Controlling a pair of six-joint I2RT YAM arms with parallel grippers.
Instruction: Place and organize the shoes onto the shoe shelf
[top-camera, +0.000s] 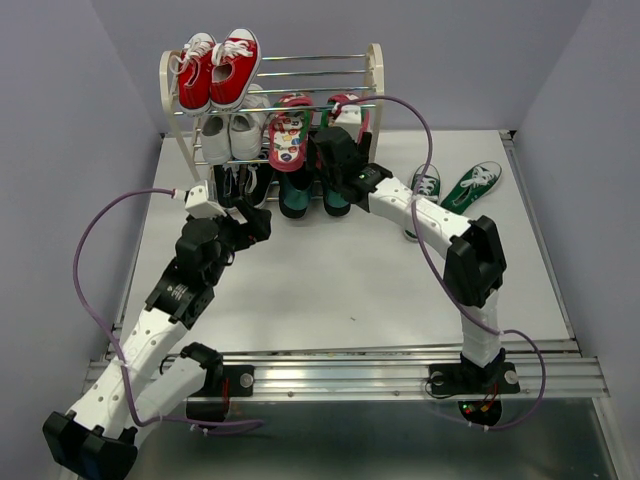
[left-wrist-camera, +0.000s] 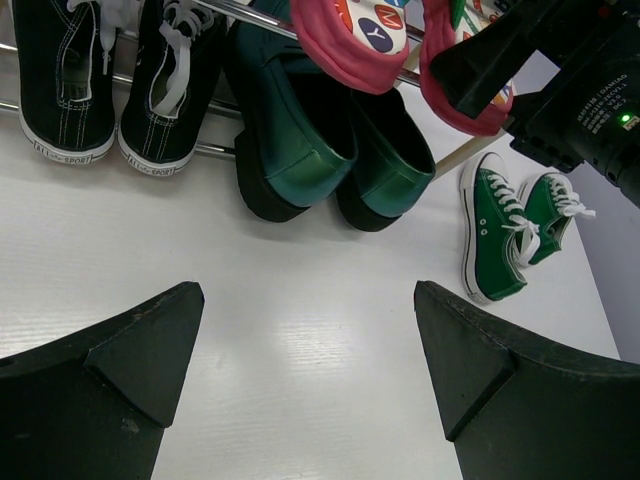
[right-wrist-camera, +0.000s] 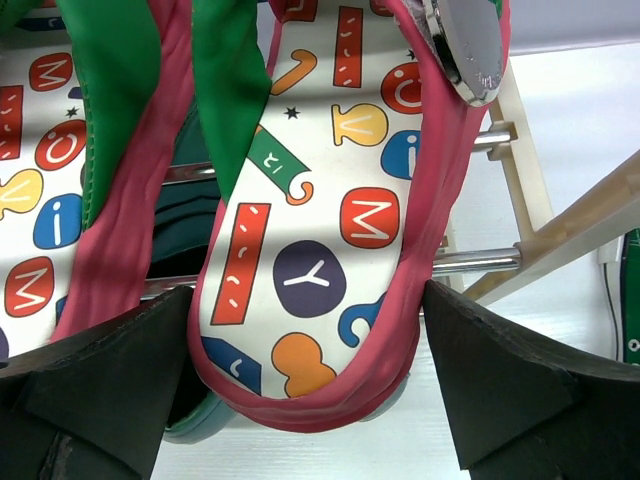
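The red flip-flop (right-wrist-camera: 310, 250) with letters on it lies on the middle row of the shoe shelf (top-camera: 375, 70). The shelf stands at the far edge of the desk. The flip-flop's heel hangs down past a shiny rod (right-wrist-camera: 480, 262). Its long way runs up and back into the shelf.

The heel sits right between the fingers (right-wrist-camera: 110, 380) of the right gripper (right-wrist-camera: 308, 300). One finger is on each side of the heel, spread as wide as the shoe. Both look like they touch its pink edge. I cannot tell if they squeeze it or only sit beside it. Its twin flip-flop (right-wrist-camera: 60, 200) lies just beside it on the left.

Below, the teal slip-ons (left-wrist-camera: 300, 130) are on the bottom row. The green sneakers (top-camera: 472, 187) are not on the shelf yet. They lie on the desk near the far right corner, just beside the shelf. Their long way slants toward that corner.

The right arm is much nearer to them, so I think it should fetch them. The left gripper (left-wrist-camera: 310, 300) hangs over the desk in front of the bottom row. Its fingers are spread wide and hold nothing.
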